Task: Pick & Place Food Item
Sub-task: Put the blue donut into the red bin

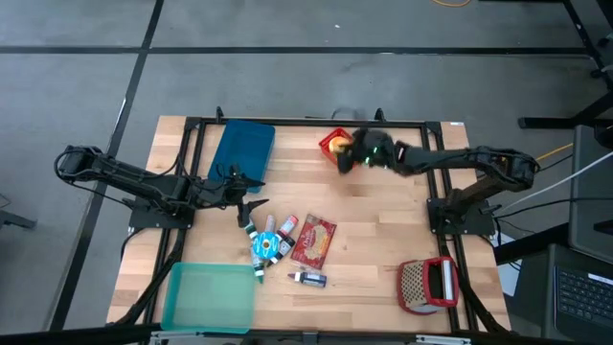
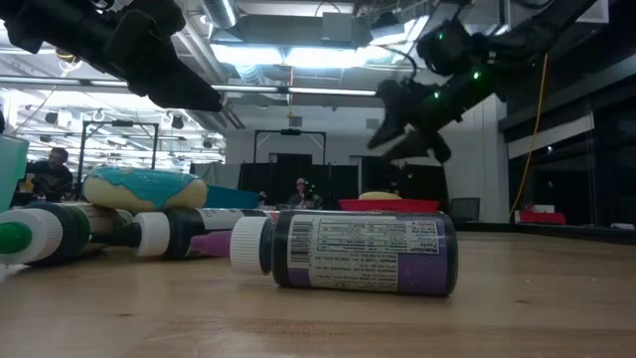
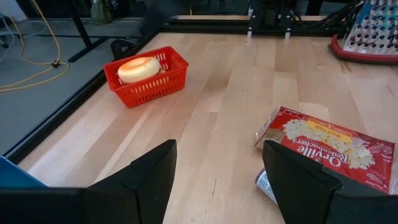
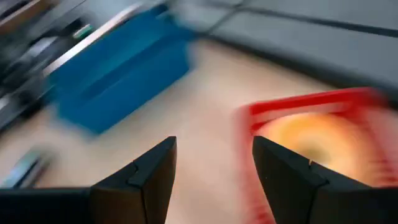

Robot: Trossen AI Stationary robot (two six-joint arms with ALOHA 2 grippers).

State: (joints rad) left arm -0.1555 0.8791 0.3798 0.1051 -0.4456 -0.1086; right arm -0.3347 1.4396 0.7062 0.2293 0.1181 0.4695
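Light wood table (image 1: 374, 225), grey floor around it; low view shows an open ceiling with strip lights. Red basket (image 1: 334, 145) at the far edge holds the donut (image 3: 138, 68). Right gripper (image 1: 347, 159) just beside the basket, jaws spread, empty. Left gripper (image 1: 251, 205) nearer the blue bin (image 1: 243, 149), jaws spread, empty.

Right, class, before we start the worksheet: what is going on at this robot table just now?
The right gripper hangs with open, empty fingers beside the small red basket at the far edge of the table. A round bun-like food item lies inside that basket. The left gripper waits open above the clutter near the table's middle: a popcorn packet, small bottles and a blue-iced doughnut. Neither holds anything.
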